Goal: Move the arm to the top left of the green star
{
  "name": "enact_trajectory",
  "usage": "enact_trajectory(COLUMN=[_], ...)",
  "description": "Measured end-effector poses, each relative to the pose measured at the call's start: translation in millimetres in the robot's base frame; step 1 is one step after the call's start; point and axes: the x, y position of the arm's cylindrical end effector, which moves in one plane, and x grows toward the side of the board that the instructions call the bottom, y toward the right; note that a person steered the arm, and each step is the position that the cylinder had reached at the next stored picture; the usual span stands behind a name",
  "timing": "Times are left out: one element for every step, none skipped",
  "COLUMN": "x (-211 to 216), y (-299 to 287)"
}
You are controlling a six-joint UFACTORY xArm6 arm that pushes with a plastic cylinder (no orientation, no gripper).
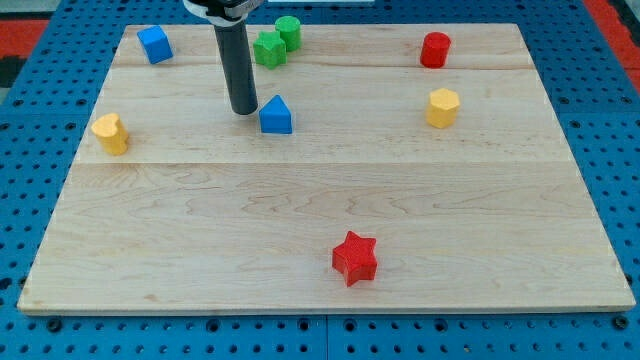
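The green star (268, 48) lies near the board's top edge, left of centre. A green cylinder (288, 30) stands just to its upper right, touching or nearly touching it. My tip (243, 110) rests on the board below and slightly left of the green star, about a block's width from it. The tip is just left of a blue house-shaped block (276, 116). The dark rod rises from the tip and passes left of the green star.
A blue cube (154, 44) sits at the top left. A yellow heart-shaped block is at the left edge. A red cylinder (435, 49) is top right, a yellow hexagonal block (443, 107) below it. A red star (355, 258) lies bottom centre.
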Motion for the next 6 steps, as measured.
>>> enact_trajectory(x=[-6.3, -11.5, -53.9, -85.2, -86.6, -98.0], y=[-12.2, -27.5, -59.6, -58.2, 16.8, 10.1])
